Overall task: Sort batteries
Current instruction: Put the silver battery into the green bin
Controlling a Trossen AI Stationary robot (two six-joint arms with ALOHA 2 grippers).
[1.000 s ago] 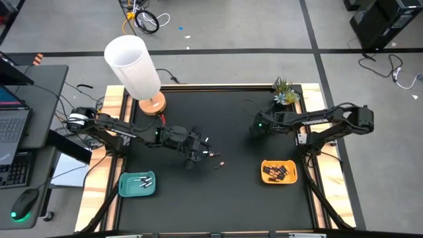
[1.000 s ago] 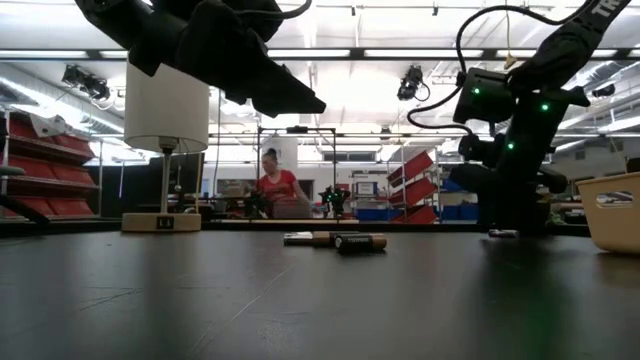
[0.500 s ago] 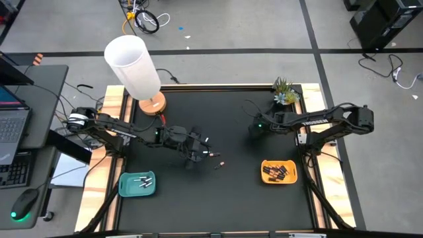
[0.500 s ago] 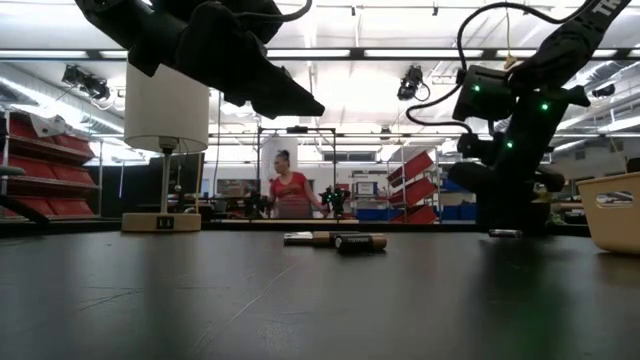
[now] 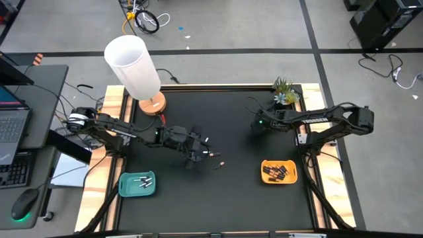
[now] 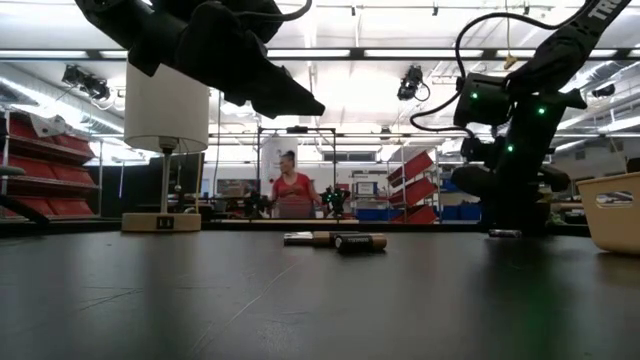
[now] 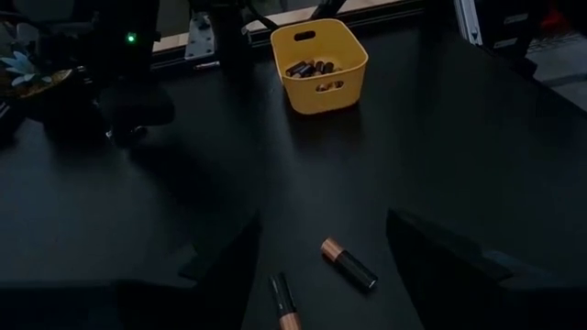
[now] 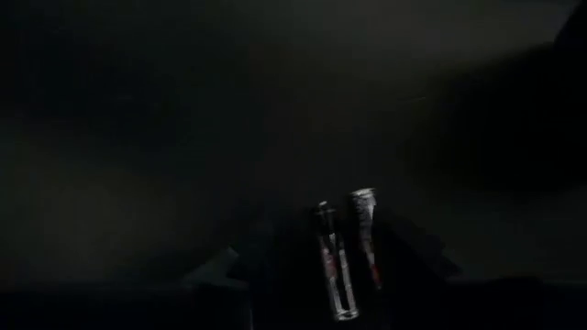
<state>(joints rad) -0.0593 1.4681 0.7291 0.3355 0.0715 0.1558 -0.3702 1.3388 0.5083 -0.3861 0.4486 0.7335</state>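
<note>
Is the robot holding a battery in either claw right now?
No. The left gripper hangs open above two loose batteries. The right gripper's hold cannot be told.

I see a black table top (image 5: 231, 125), a yellow bin (image 7: 318, 66) of dark copper-tipped batteries (image 7: 308, 68), a teal tray (image 5: 137, 184) holding pale ones, and a white lampshade (image 5: 132, 65).

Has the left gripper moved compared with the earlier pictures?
No. In the high view the left gripper keeps its place relative to the lamp base and the loose batteries.
</note>
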